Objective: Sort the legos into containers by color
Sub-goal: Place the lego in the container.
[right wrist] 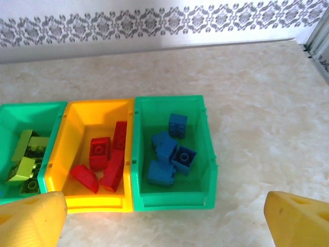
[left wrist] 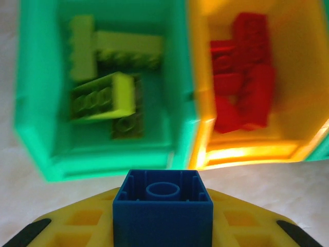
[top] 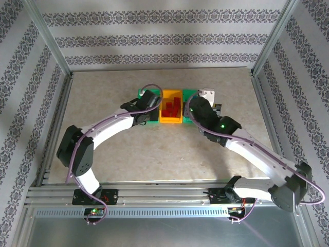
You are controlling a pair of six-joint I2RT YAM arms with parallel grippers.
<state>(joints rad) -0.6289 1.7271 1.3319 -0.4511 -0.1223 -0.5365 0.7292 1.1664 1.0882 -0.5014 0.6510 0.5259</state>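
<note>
My left pincer (left wrist: 163,229) is pinching a blue brick (left wrist: 163,206). It sits at the bottom middle of the left wrist view, hollow underside and centre tube turned to the camera, with the yellow fingers (left wrist: 77,226) against two opposite side walls. Beyond it, in the upper left of that frame, the left green bin (left wrist: 108,157) holds the yellow-green bricks (left wrist: 103,95). In the upper right, the orange bin (left wrist: 247,153) holds the red bricks (left wrist: 244,92). The brick hangs short of the seam between those two bins, over bare tabletop (left wrist: 288,180).

My right pincer (right wrist: 164,226) is spread wide with nothing between its tips, which show at the bottom corners of the right wrist view. Above them the right green bin (right wrist: 175,198) holds the blue bricks (right wrist: 167,154) in a loose heap near its centre. I judge that is where my brick belongs, on the far side of the orange bin from where it hangs.

As for handling, I take the brick to be light, rigid and not fragile, so a short drop into the bin should do it no harm. Its walls look smooth and glossy, so I expect it could pivot or slide if squeezed off-centre. The flat side walls are the place to hold it, low and square, not the studs or corners. I see no loose bricks on the tabletop around the bins.
</note>
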